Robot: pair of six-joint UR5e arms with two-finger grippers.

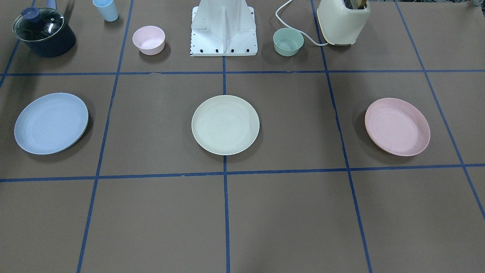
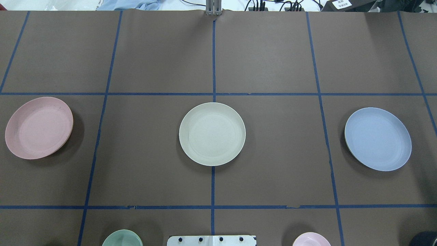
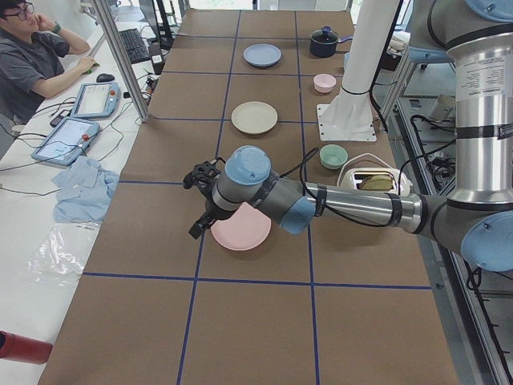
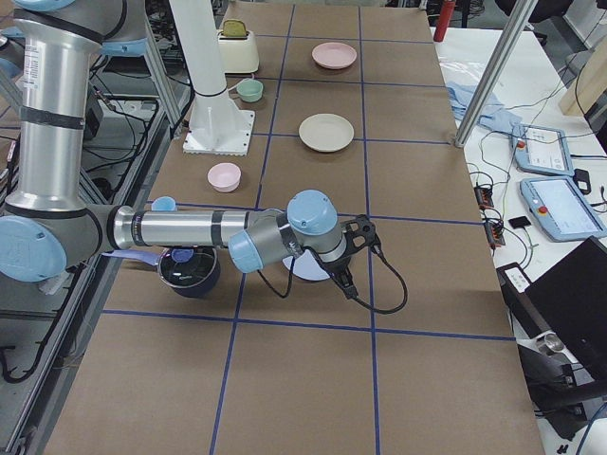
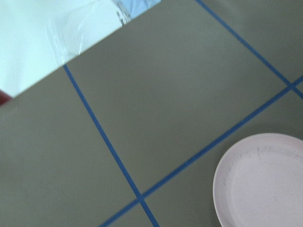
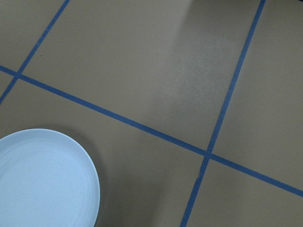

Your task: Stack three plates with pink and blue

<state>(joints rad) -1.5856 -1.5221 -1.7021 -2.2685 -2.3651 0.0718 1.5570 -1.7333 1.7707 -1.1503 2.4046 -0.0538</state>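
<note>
Three plates lie apart in a row on the brown table. The cream plate (image 1: 225,124) is in the middle, also in the overhead view (image 2: 212,134). The pink plate (image 1: 397,126) (image 2: 38,127) lies on my left side and shows in the left wrist view (image 5: 265,182). The blue plate (image 1: 51,123) (image 2: 378,138) lies on my right side and shows in the right wrist view (image 6: 45,179). My left gripper (image 3: 194,231) hangs above the pink plate's far edge. My right gripper (image 4: 349,289) hangs over bare table beside the blue plate. I cannot tell whether either is open or shut.
Near the robot base (image 1: 223,32) stand a dark pot with a glass lid (image 1: 43,32), a light blue cup (image 1: 106,9), a small pink bowl (image 1: 148,40), a green bowl (image 1: 288,41) and a cream toaster (image 1: 343,21). An operator (image 3: 32,56) sits beside the table.
</note>
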